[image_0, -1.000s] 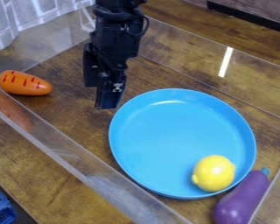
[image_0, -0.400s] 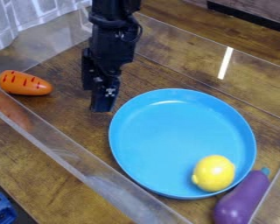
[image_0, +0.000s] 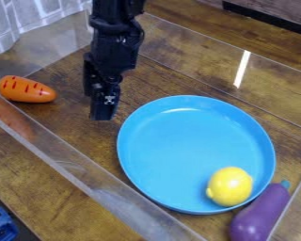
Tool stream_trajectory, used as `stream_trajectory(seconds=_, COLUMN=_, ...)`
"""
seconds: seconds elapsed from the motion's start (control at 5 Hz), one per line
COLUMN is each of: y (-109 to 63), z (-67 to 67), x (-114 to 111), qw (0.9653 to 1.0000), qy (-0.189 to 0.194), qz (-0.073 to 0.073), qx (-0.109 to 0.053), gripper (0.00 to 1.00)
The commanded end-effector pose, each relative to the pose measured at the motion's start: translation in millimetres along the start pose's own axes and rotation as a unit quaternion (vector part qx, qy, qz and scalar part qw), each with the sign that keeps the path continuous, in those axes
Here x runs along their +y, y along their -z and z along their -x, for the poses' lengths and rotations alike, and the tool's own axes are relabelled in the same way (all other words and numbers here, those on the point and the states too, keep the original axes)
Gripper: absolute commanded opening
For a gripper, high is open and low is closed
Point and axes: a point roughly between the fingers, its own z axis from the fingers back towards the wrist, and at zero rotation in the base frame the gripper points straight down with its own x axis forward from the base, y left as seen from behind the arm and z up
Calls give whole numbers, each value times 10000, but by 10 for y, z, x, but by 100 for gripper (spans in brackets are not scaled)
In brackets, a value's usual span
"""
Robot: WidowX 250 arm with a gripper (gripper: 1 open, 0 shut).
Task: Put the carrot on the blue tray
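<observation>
Camera view — lemon point(image_0: 229, 184) (eggplant point(image_0: 260, 217) beside) on blue tray point(image_0: 179, 141)

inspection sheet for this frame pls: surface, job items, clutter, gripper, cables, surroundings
Surface: wooden table with glare; clear panel along the near-left edge.
Job's things: carrot at left edge, lying on the table, untouched; blue tray right of centre, carrot not on it.
Clutter: lemon on the tray's near side; eggplant just outside the rim, bottom right.
Grippers: gripper open, pointing down, empty, between carrot and tray.
Cables: black cable along the arm, above the gripper.
Surroundings: pale cloth behind, top left.
</observation>
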Motion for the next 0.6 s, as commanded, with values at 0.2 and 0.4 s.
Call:
stream_trajectory(seconds=0.2, y=-9, z=98, x=168, qw=9998, qy=-34, qz=-144, qx=-103, gripper=100)
stream_trajectory(seconds=0.4, y=-6, z=223, x=292, qw=9997, qy=-80, qz=-211, qx=-93, gripper=100)
